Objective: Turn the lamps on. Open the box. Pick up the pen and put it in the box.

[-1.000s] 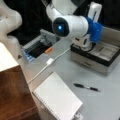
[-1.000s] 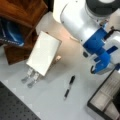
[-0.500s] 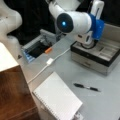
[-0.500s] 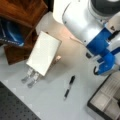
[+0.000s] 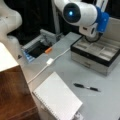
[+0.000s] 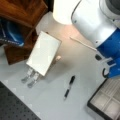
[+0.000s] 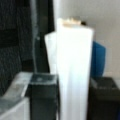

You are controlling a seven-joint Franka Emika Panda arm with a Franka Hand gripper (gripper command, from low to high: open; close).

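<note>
Pen [image 5: 86, 87] lies untouched on the grey table [image 5: 62, 67], in a front view below the box and to the right of a white notebook [image 5: 57, 98]; in a front view it shows again [image 6: 69, 86], alone on the bare tabletop. The gripper [image 7: 72, 100] appears in the wrist view, as two dark fingers [image 7: 43, 97] at the bottom edge with a pale upright shape between them (whether that shape is gripped or merely behind them cannot be told, nor how wide the jaws stand). In a front view the arm's white and blue wrist [image 5: 96, 23] hangs over the box [image 5: 96, 53], well apart from the pen. The box is being opened, its divided grey tray showing in both front views. The lamp [image 6: 65, 11] glows bright cream-white. So the lamp looks done, but the gripper is still raising the box's lid; picking and placing the pen remain.
</note>
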